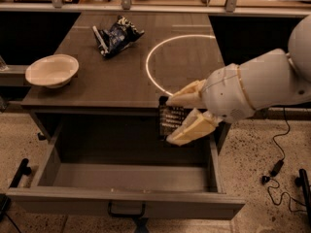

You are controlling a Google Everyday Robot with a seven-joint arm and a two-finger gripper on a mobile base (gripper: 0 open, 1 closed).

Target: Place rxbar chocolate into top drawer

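Observation:
My gripper (177, 115) comes in from the right on a white arm and is shut on the rxbar chocolate (171, 119), a small flat black-wrapped bar with pale lettering held upright between the cream fingers (187, 94). The bar hangs at the table's front edge, above the right part of the top drawer (126, 205). The drawer is pulled wide open below the tabletop, with a dark pull handle (126, 211) at its front centre. Its inside looks bare.
A white bowl (52, 70) sits at the tabletop's left. A blue-and-white chip bag (115, 36) lies at the back centre. A white ring (182, 62) is marked on the tabletop. Cables (279, 161) lie on the speckled floor at the right.

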